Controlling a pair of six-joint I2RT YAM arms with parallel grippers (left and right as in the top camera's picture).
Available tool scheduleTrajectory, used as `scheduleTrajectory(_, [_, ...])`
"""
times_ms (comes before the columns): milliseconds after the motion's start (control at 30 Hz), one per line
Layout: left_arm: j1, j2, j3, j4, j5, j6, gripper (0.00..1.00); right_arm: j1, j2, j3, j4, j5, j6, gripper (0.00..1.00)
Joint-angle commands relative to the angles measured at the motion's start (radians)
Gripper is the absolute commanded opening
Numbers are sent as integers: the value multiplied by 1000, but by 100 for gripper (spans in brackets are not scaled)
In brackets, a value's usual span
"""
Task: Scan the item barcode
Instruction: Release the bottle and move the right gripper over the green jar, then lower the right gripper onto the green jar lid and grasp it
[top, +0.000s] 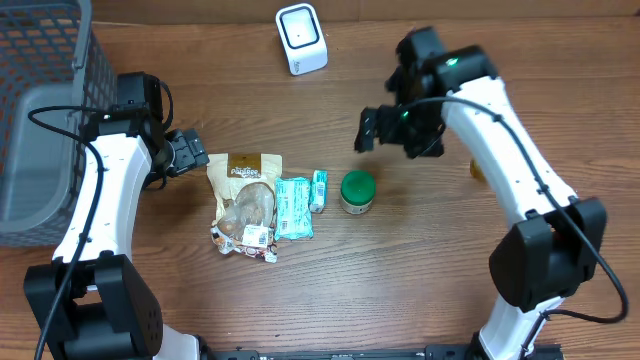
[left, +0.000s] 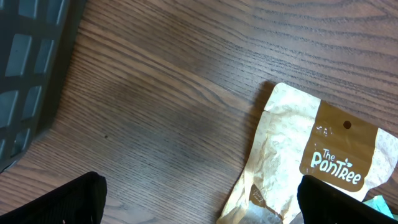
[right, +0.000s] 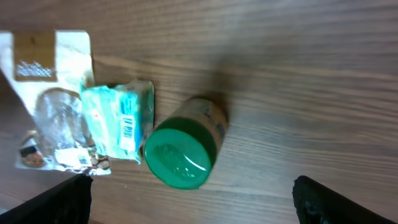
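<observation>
At the left edge of the desk (top: 420, 285) stands a grey basket (top: 40, 120). Just right of it, the left jaws are wide apart and empty, hovering beside the top edge of the Pantree pouch (top: 243, 190). The pouch lies flat mid-desk with a teal packet (top: 293, 208) against its right side. Beyond them, near the far edge, sits the white scanner (top: 301, 40). Next comes a green-lidded jar (top: 357, 192), upright. The right jaws, also apart and empty, hover just beyond it. Nothing is held, so this looks like the reach-to-grasp step. Next, one arm must clamp an item, lift it and turn its barcode toward the scanner.
</observation>
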Motion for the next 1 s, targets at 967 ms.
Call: scheduleTrajectory(967, [0,-23,4,0,1,22,99,179,-5,-144,129,240,287,100])
